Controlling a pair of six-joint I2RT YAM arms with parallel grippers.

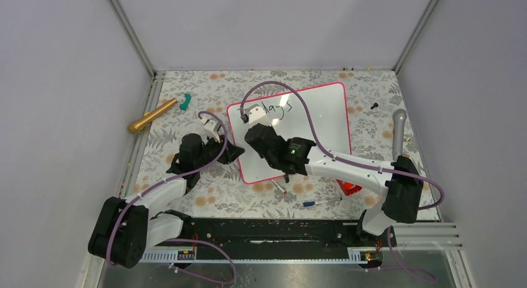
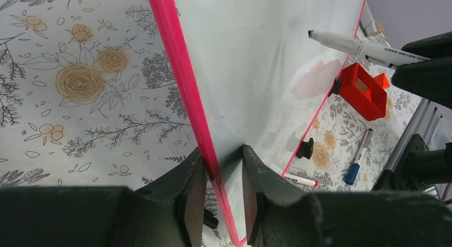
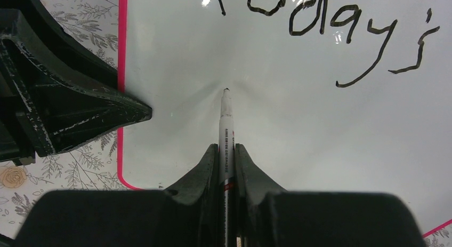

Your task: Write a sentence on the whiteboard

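Note:
The whiteboard [image 1: 317,123], white with a pink-red frame, lies on the flowered table. It also shows in the left wrist view [image 2: 256,71] and the right wrist view [image 3: 320,129]. Of the sentence [image 3: 341,28], only "Today's" shows, in black along the far edge [image 1: 279,109]. My right gripper [image 3: 227,151] is shut on a white marker [image 3: 226,124]. The marker's tip is above the board's surface, below the start of that word. My left gripper [image 2: 218,177] has its jaws a little apart astride the board's left frame, near the near-left corner. One finger [image 2: 194,177] touches the frame.
A red box [image 1: 349,187], a blue pen [image 1: 320,202] and a red-capped marker [image 1: 279,187] lie just in front of the board. A gold tool [image 1: 152,116] and a teal piece [image 1: 185,101] lie at the far left. A grey microphone [image 1: 398,132] lies at the right.

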